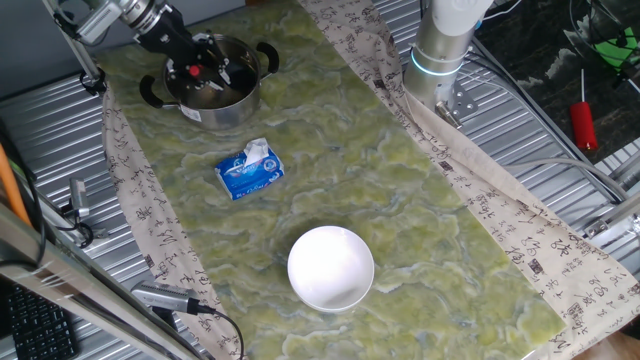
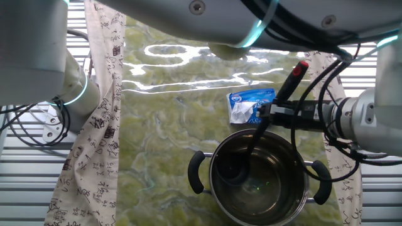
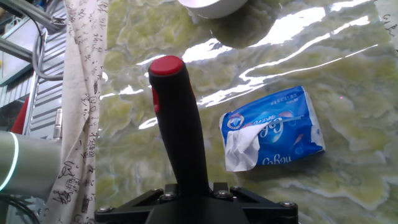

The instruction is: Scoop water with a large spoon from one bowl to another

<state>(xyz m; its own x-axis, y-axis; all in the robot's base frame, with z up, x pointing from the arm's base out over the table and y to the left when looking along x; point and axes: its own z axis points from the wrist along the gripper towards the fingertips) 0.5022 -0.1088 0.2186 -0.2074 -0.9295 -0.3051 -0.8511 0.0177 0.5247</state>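
The steel pot (image 1: 213, 88) with two black side handles stands at the far left of the green mat; in the other fixed view the pot (image 2: 264, 179) fills the lower middle. My gripper (image 1: 205, 66) is shut on the handle of the black ladle (image 2: 267, 122). The ladle's scoop (image 2: 233, 169) sits low inside the pot. Its red tip (image 3: 166, 65) sticks up in the hand view, and the gripper (image 3: 193, 186) clamps the handle at the bottom edge. The white bowl (image 1: 331, 267) stands apart near the front of the mat, and only its rim (image 3: 211, 6) shows in the hand view.
A blue tissue pack (image 1: 250, 169) lies on the mat between pot and bowl. The arm's base (image 1: 440, 55) stands at the mat's far edge. A red-handled screwdriver (image 1: 583, 123) lies off the table at right. Cables and metal parts (image 1: 160, 300) lie along the left front.
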